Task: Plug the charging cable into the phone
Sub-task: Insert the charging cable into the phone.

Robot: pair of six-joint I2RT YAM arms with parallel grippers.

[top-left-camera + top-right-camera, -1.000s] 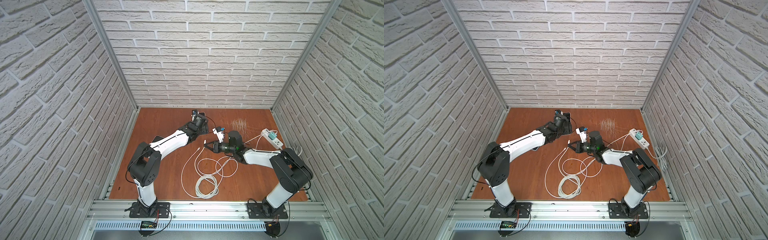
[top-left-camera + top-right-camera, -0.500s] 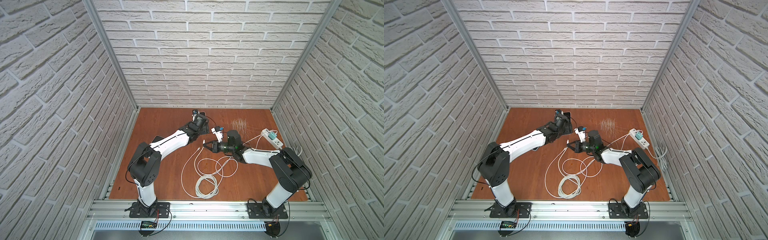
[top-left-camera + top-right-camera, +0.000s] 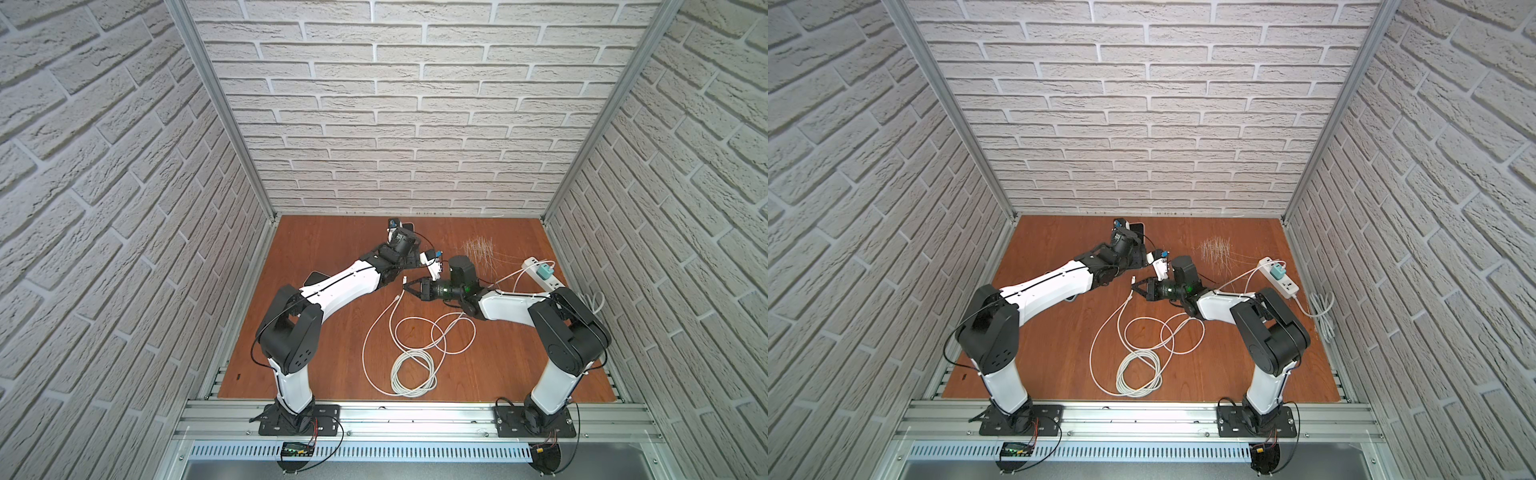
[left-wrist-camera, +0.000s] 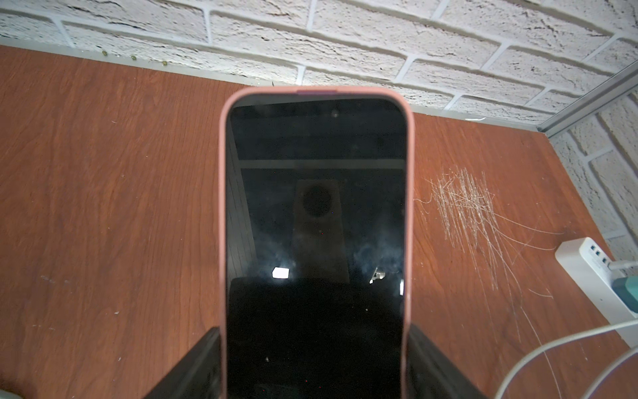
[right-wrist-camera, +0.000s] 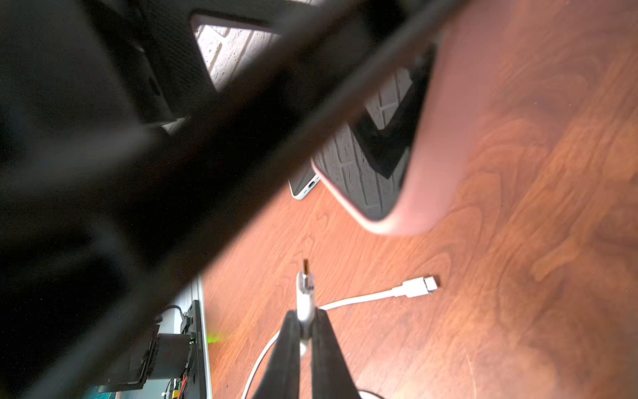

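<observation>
While a dark blurred bulk [image 5: 138, 172] fills half my right wrist view, I cannot see the port of the phone [image 4: 316, 224] | left hand [image 4: 312, 340] clamped on its pink-cased sides, near the back wall | right hand [image 5: 304, 321] pinched together on cable plug [image 5: 305, 281], near phone, apart | wooden table [image 4: 103, 207], 3 brick walls [image 3: 374, 124]

Both top views overlook the whole table [image 3: 320, 241]; wrist views sit close.

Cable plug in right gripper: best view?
Right wrist view: the cable plug juts from the shut right gripper, close and sharp. In both top views it is a tiny white speck. Left wrist view misses it.
</observation>
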